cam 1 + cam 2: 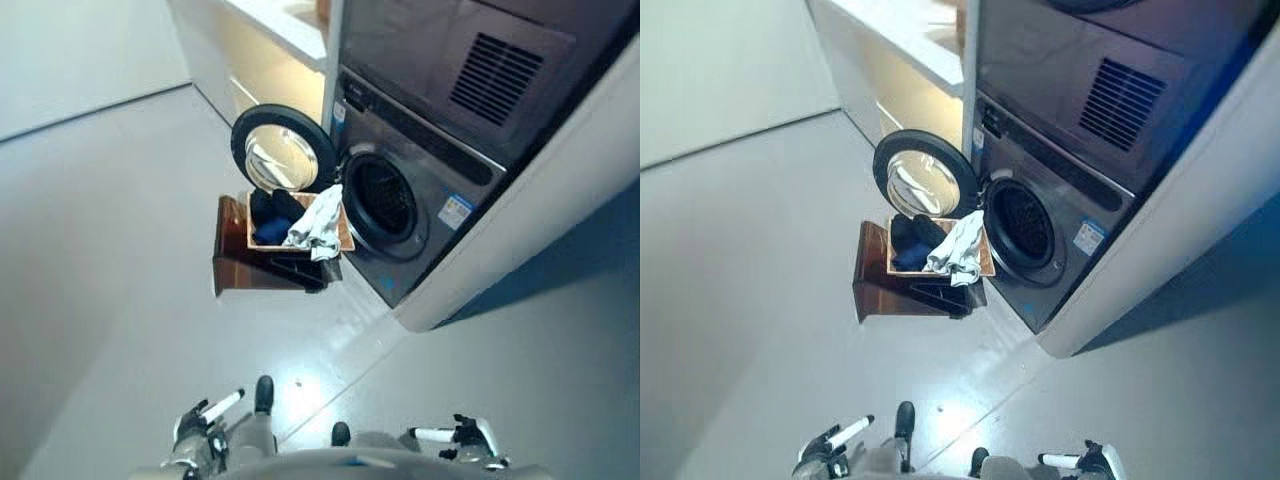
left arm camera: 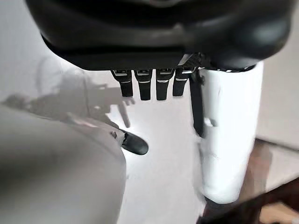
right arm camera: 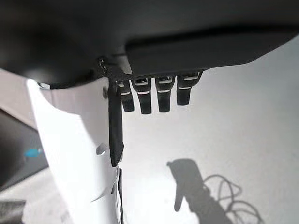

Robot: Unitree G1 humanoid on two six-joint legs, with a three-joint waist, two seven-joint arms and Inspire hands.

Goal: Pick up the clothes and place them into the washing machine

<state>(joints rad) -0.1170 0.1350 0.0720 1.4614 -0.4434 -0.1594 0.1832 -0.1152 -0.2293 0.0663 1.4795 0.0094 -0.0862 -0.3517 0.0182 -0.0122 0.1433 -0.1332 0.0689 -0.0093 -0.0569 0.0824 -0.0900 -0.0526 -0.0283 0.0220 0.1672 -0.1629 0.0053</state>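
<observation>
Left hand (image 2: 159,86) and right hand (image 3: 154,95) hang low by the robot's sides, fingers straight and relaxed, holding nothing, well apart from the work. The clothes, a white garment (image 1: 318,228) draped over the rim and dark items (image 1: 272,215), sit in a basket (image 1: 343,232) on a brown stand (image 1: 235,262), just beside the washing machine (image 1: 420,190). Its door (image 1: 282,150) stands open over the basket. Risk: a lifted garment may snag the door, trail, or drop to the floor short of the drum opening (image 1: 385,200).

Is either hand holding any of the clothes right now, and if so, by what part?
Nothing is held. The left hand and right hand hang open over bare floor. The white garment and dark clothes lie in the basket by the washing machine.
</observation>
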